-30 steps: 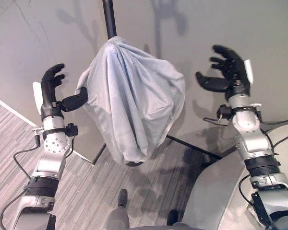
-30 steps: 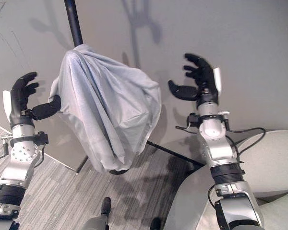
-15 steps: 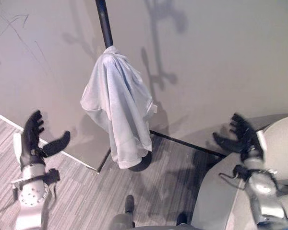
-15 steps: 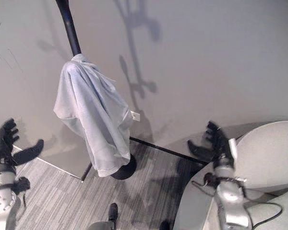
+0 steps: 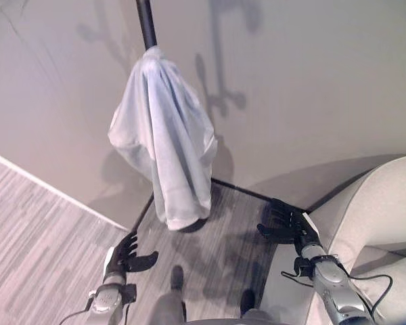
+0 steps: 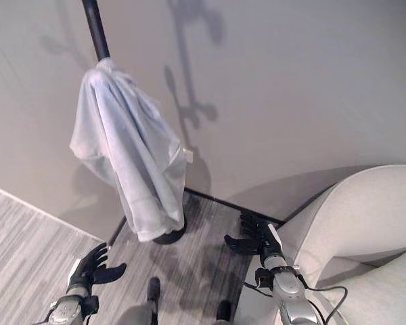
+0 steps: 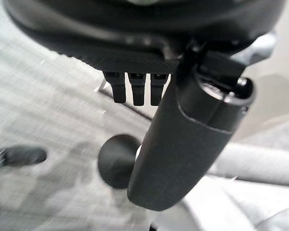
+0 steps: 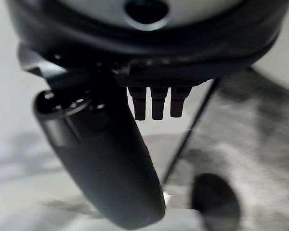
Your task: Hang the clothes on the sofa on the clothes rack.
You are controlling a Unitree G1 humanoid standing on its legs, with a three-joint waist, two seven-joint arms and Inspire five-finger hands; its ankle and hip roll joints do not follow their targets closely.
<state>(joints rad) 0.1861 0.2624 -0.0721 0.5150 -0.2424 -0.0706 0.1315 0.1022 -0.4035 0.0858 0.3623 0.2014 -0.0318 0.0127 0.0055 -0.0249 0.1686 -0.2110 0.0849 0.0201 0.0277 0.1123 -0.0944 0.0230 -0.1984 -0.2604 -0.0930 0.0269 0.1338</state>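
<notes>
A pale blue-grey garment [image 5: 164, 145] hangs draped from the black pole of the clothes rack [image 5: 146, 24], reaching down almost to the rack's round black base [image 6: 168, 235]. My left hand [image 5: 127, 254] is low at the bottom left, open and empty, well below the garment. My right hand [image 5: 285, 223] is low at the right, beside the sofa's edge, open with nothing in it. Straight fingers [image 7: 137, 89] show in the left wrist view, and straight fingers [image 8: 156, 102] in the right wrist view too.
A light grey sofa [image 5: 386, 217] fills the lower right. Grey walls [image 5: 311, 81] stand behind the rack and meet at a corner. The floor is grey striped carpet [image 5: 34, 230].
Both arms have dropped from beside the garment to low in the view. The garment, spread wide a second ago, now hangs narrow and free on the pole. The camera has shifted.
</notes>
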